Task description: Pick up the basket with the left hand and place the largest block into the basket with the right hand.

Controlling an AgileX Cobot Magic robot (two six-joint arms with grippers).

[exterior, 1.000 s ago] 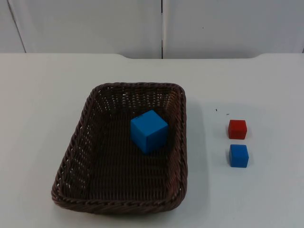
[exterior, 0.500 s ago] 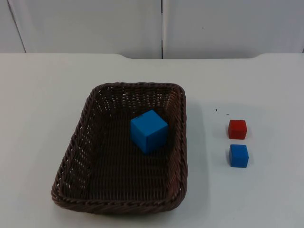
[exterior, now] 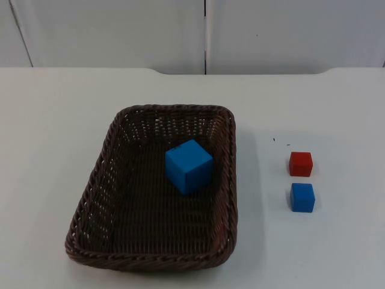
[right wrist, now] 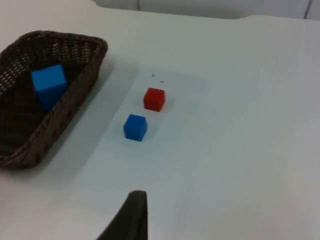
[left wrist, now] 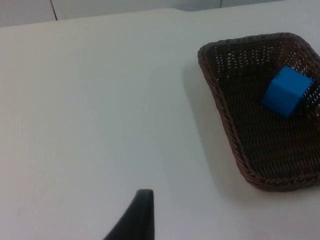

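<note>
Nothing moved since earlier frame — large blue block [exterior: 189, 166] in basket [exterior: 96, 180]; claw states: cannot tell.

Lab bench: white table [exterior: 54, 120], grey partition wall [exterior: 120, 30].

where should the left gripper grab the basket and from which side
Judging by its pose, take the basket by its left long rim, coming from the left side. That woven rim is bare and upright, facing the left arm, while the large blue block sits toward the far right inside, away from a grip there.
</note>
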